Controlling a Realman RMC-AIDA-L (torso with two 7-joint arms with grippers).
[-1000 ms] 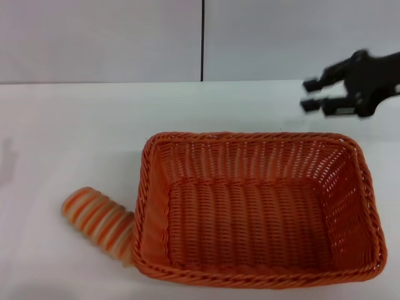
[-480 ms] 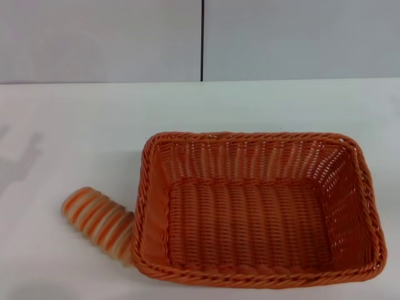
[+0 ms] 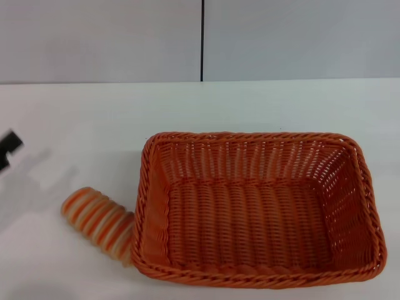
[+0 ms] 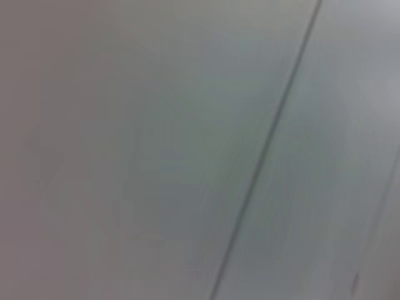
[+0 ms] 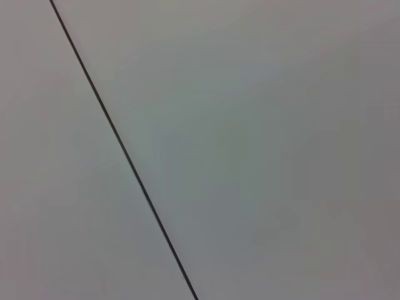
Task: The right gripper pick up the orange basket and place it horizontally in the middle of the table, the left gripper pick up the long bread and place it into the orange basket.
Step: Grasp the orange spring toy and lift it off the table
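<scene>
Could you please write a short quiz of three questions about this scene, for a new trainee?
1. True or false: the long bread already lies inside the orange basket.
2. Which claw shows in the head view? A) the left claw, at the picture's left edge, B) the right claw, above the basket, C) both.
3. Fill in: the bread's near end touches the basket's ____ wall, on the robot's own side.

Key:
1. False. The bread lies on the table, outside the basket.
2. A. Only a dark tip of it shows; the right claw is out of sight.
3. Left.
</scene>
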